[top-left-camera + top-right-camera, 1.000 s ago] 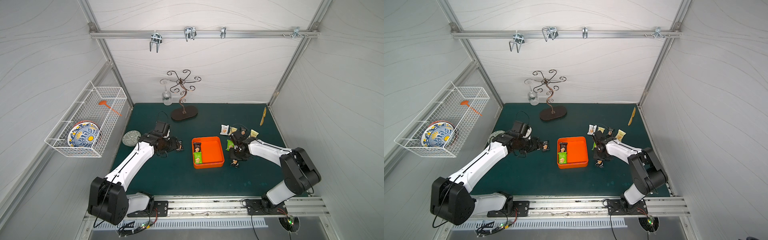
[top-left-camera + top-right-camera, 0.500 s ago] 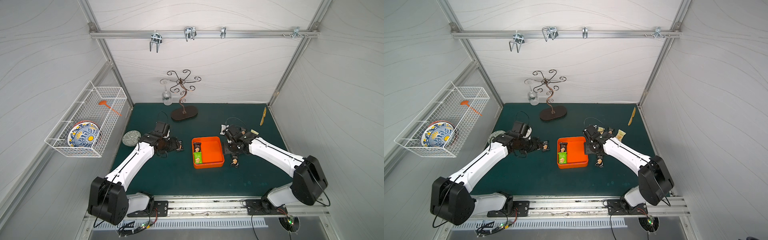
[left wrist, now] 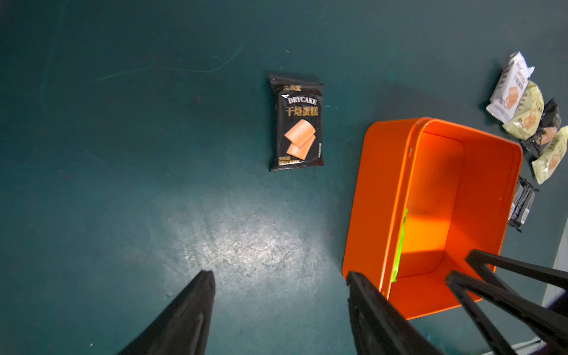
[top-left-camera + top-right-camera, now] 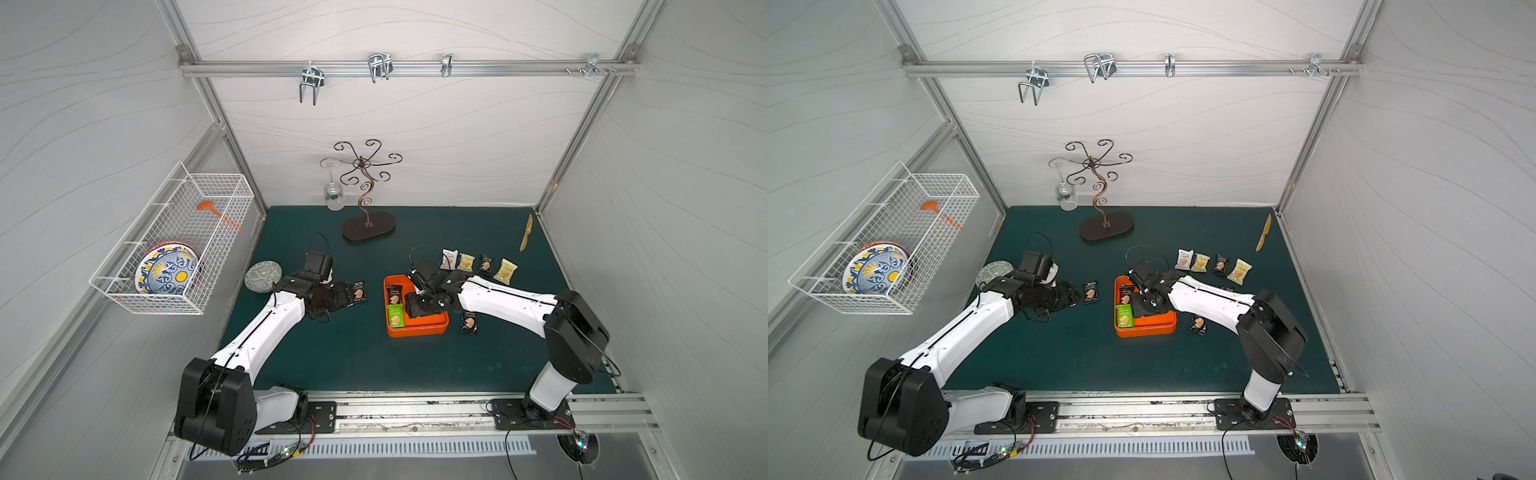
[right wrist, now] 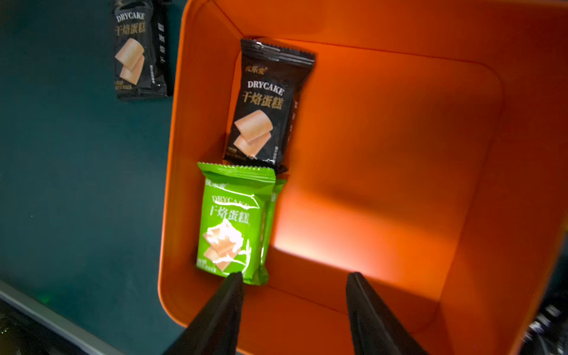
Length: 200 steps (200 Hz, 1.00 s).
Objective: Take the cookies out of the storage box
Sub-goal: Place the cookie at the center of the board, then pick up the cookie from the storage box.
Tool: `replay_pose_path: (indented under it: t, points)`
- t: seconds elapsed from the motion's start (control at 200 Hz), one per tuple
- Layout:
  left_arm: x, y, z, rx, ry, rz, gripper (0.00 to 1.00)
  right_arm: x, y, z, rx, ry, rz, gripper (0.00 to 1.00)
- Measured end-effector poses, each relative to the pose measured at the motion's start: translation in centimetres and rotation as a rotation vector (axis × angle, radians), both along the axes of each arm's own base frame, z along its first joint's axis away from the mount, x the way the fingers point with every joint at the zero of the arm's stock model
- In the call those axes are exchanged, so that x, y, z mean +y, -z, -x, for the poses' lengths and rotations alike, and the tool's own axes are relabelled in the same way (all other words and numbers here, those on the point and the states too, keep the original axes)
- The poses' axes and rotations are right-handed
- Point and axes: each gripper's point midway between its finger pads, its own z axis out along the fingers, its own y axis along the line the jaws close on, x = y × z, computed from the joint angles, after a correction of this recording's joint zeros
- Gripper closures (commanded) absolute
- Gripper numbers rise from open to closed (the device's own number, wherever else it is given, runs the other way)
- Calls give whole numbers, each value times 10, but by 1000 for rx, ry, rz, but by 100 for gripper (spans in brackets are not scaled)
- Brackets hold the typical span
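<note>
The orange storage box (image 4: 417, 330) sits mid-table and holds two cookies along its left wall, a black packet (image 5: 264, 104) and a green packet (image 5: 233, 221). My right gripper (image 5: 295, 275) hangs open inside the box, one fingertip (image 5: 236, 278) at the green packet's corner and nothing between the jaws. My left gripper (image 3: 280, 274) is open over bare mat left of the box, with a black packet (image 3: 296, 123) lying ahead of it. Several other packets lie in a row (image 4: 466, 262) behind the box. Another black packet (image 4: 468, 323) lies by the box's right side.
A metal glass stand (image 4: 368, 226) with a hanging wine glass (image 4: 333, 195) stands at the back. A wooden knife (image 4: 527, 232) lies back right, and a patterned round dish (image 4: 262, 275) is beside the left arm. A white wire basket (image 4: 174, 245) hangs on the left wall.
My right gripper has swung from the mat right of the box to inside the box, leaving a black packet beside it. The left arm has shifted slightly left and toward the front.
</note>
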Motion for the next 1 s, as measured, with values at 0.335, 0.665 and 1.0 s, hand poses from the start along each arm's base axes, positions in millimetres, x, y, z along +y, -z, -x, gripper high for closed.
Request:
replay_pose_path:
  t: [0.335, 0.665, 1.0]
  points:
    - [5, -15, 5, -44, -6, 4, 27, 28, 23, -1, 53, -15, -28, 39]
    - [6, -17, 6, -50, -9, 5, 27, 41, 37, 0, 78, -23, -26, 35]
    - [8, -15, 11, -38, -8, 0, 27, 53, 45, -3, 92, -27, -18, 40]
